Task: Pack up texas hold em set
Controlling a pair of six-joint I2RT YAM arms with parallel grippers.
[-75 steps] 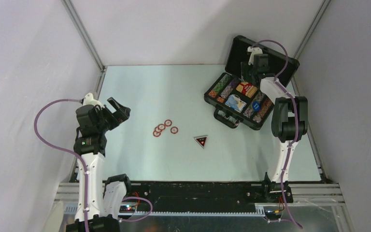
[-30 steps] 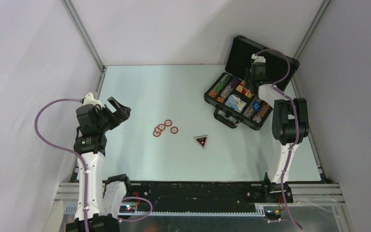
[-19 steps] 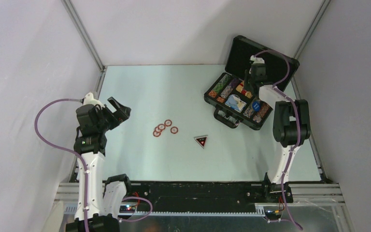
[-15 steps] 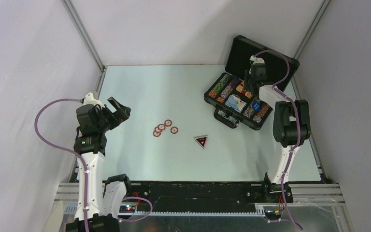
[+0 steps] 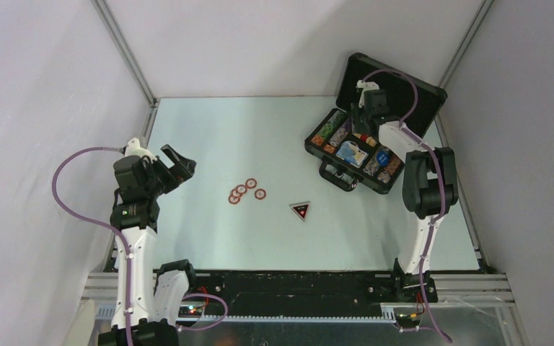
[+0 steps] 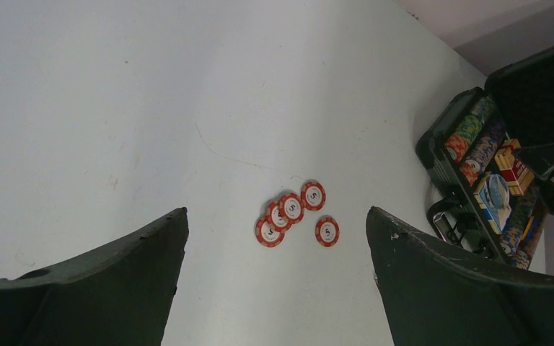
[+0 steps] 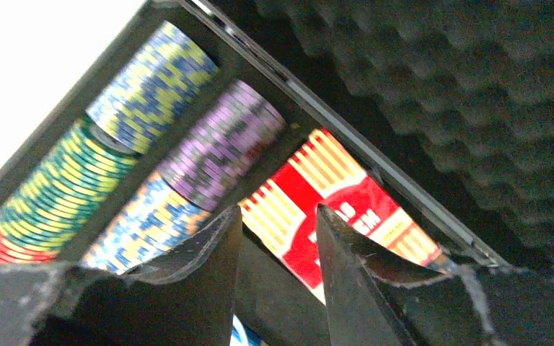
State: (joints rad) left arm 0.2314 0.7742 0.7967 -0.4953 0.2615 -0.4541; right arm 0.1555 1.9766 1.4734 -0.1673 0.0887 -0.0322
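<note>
Moving left across the open case looks like the step in hand: your right fingers (image 5: pixel 359 122) stand slightly apart, clamped on nothing, with the red-and-white striped card box (image 7: pixel 335 198) just beyond their tips, lying in the black rectangular case (image 5: pixel 316 148) beside the multicoloured chip rows (image 7: pixel 151 166). Move carefully so neither finger drags the box or brushes the foam-lined lid (image 7: pixel 440 72). Your left fingers (image 5: pixel 180 167) gape wide, empty; the small red-white round chips (image 6: pixel 291 207) lie on the surface (image 6: pixel 115 108) ahead of them.
</note>
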